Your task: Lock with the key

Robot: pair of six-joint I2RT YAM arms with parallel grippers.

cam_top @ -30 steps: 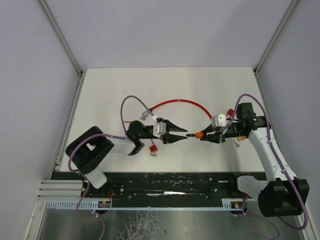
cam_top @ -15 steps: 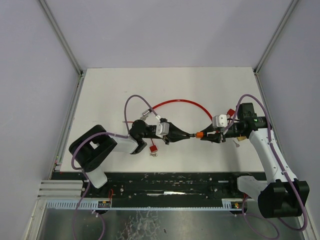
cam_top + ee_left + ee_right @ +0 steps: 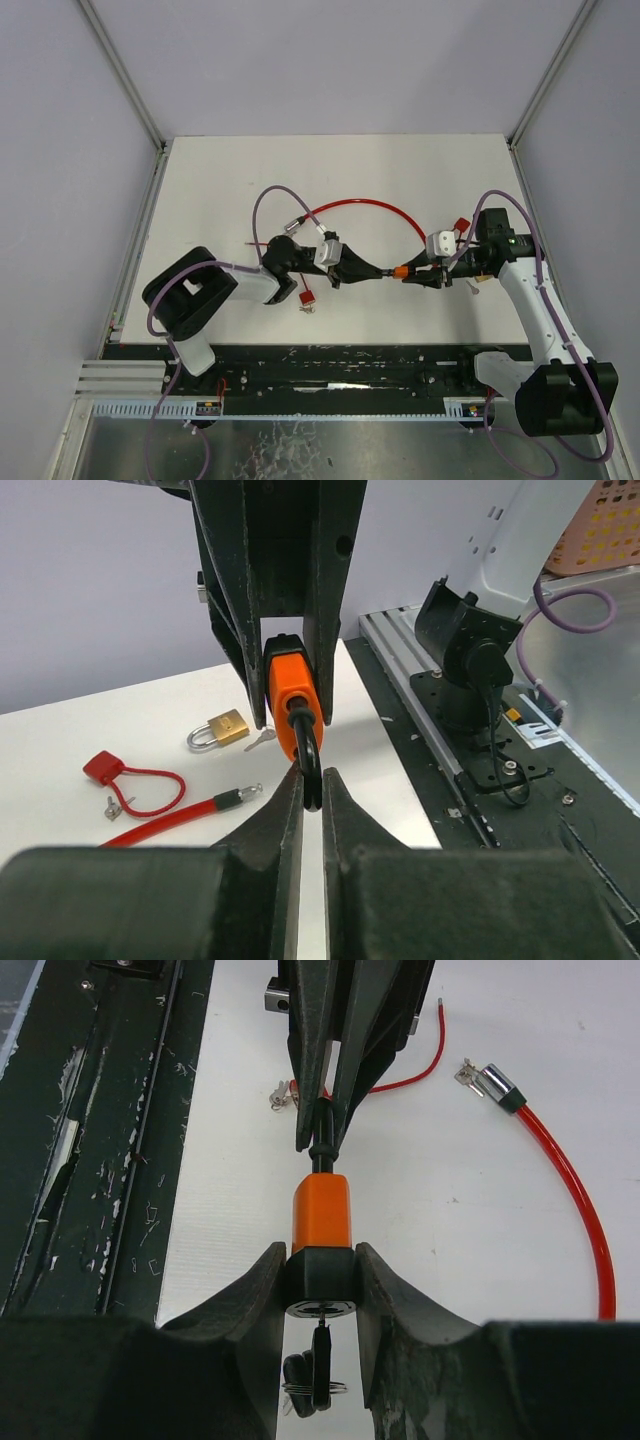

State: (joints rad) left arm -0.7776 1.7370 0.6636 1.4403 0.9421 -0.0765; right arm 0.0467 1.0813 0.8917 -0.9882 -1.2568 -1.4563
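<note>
An orange and black padlock [image 3: 402,270] hangs in the air between both arms. My right gripper [image 3: 322,1280] is shut on its black lower body [image 3: 320,1272]. A black key [image 3: 320,1360] sits in the keyhole with a ring and a second key hanging from it. My left gripper [image 3: 311,788] is shut on the lock's black shackle [image 3: 309,765], the orange body [image 3: 291,695] just beyond my fingertips. In the top view the left gripper [image 3: 372,272] meets the right gripper [image 3: 415,275] end to end.
A red cable lock [image 3: 360,206] loops across the table behind the arms. A small red padlock with keys [image 3: 306,298] lies near the left arm. A brass padlock [image 3: 222,729] and another small red lock [image 3: 105,768] lie by the right arm. The black base rail [image 3: 330,365] runs along the near edge.
My left gripper was open and apart from the padlock; it moved right and shut on the shackle. The right gripper kept holding the lock body.
</note>
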